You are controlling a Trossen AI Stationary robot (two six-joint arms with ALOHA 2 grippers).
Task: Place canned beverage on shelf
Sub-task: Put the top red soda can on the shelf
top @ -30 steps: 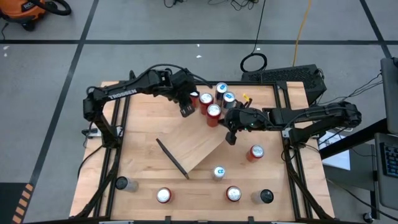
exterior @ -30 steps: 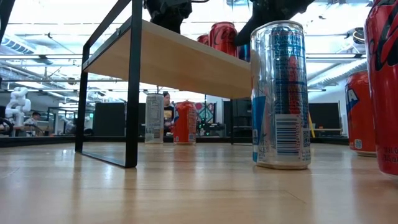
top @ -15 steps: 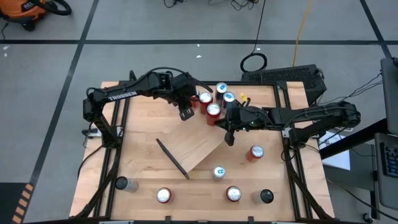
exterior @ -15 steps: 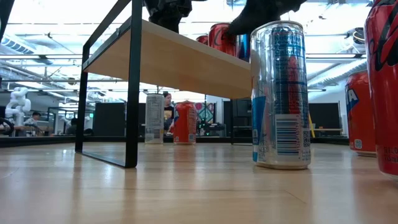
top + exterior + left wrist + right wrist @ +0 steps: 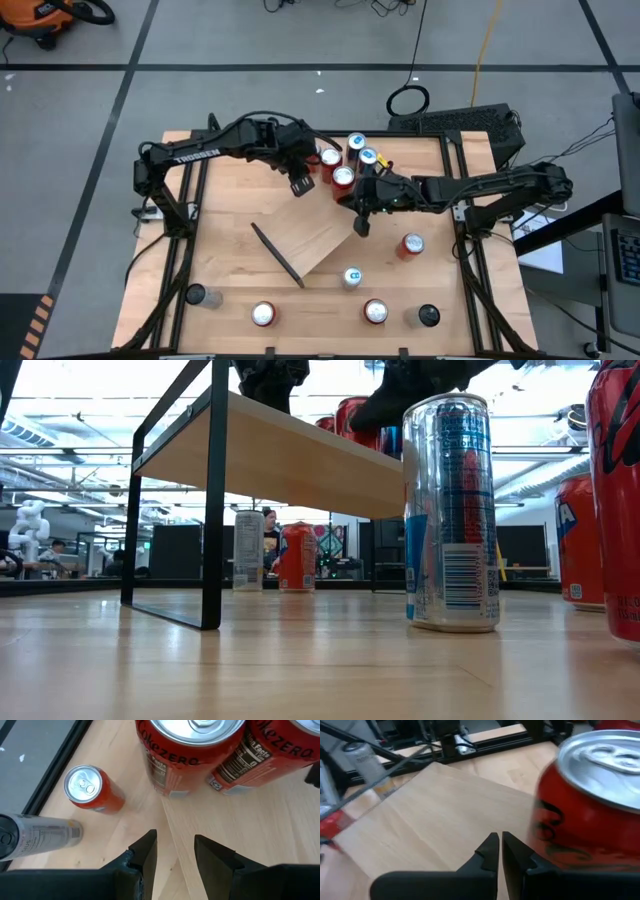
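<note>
The light-wood shelf [image 5: 310, 235] is lying diagonally across mid-table, carrying two red Coke Zero cans [image 5: 343, 180] at its far end, where the left gripper [image 5: 301, 184] is hovering partly spread and empty, while the right gripper [image 5: 361, 226], fingers pressed together, is hanging beside them.

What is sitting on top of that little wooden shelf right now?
On the shelf, red cans stand at its far end; the low view shows two red tops plus a sliver of blue, but the tall silver can in front covers the rest. The near part is bare.
</note>
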